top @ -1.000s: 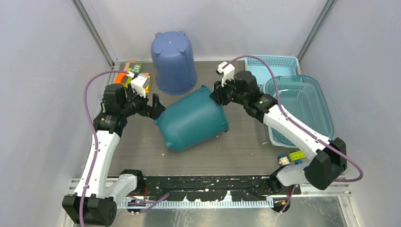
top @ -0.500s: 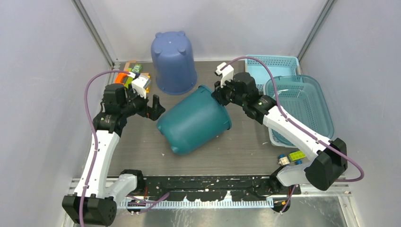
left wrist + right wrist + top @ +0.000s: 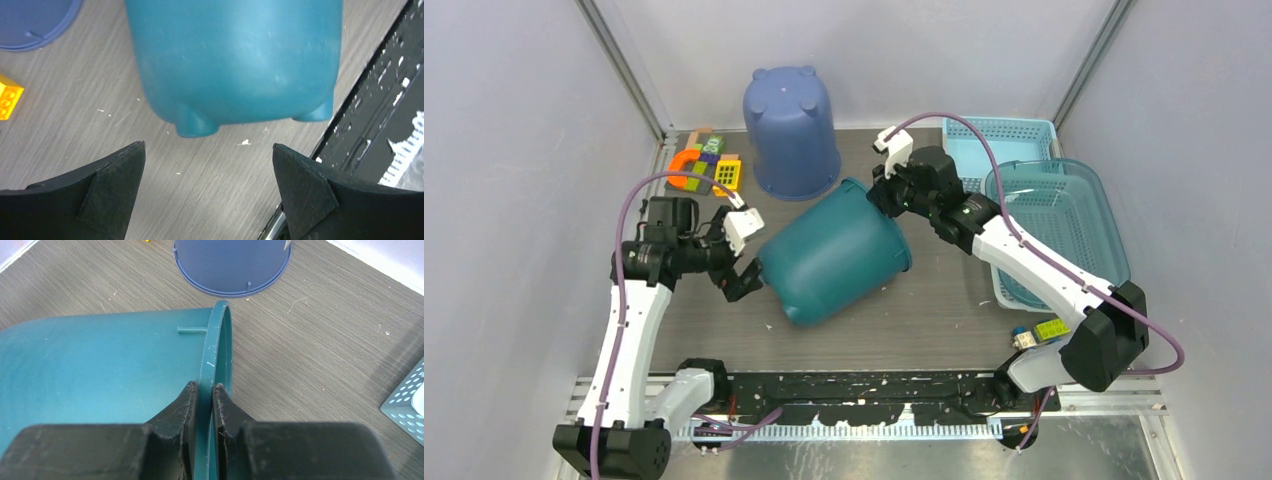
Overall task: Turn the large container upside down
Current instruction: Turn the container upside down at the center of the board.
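Note:
The large teal container point(image 3: 834, 255) lies tilted on its side mid-table, footed base toward the front left, rim toward the back right. My right gripper point(image 3: 881, 195) is shut on its rim point(image 3: 215, 355), one finger inside and one outside point(image 3: 205, 390). My left gripper point(image 3: 746, 272) is open and empty beside the base. In the left wrist view the base with its small feet point(image 3: 235, 65) lies beyond the spread fingers point(image 3: 207, 147), not touching them.
A blue-purple bucket point(image 3: 791, 130) stands upside down at the back, also in the right wrist view point(image 3: 232, 262). Toy bricks point(image 3: 704, 168) lie back left. Two blue mesh baskets point(image 3: 1049, 215) sit at the right. A black rail point(image 3: 864, 390) runs along the front edge.
My left gripper has dropped down and forward, from the container's left side to near its base. The container has hardly moved, with the right gripper now shut on the rim.

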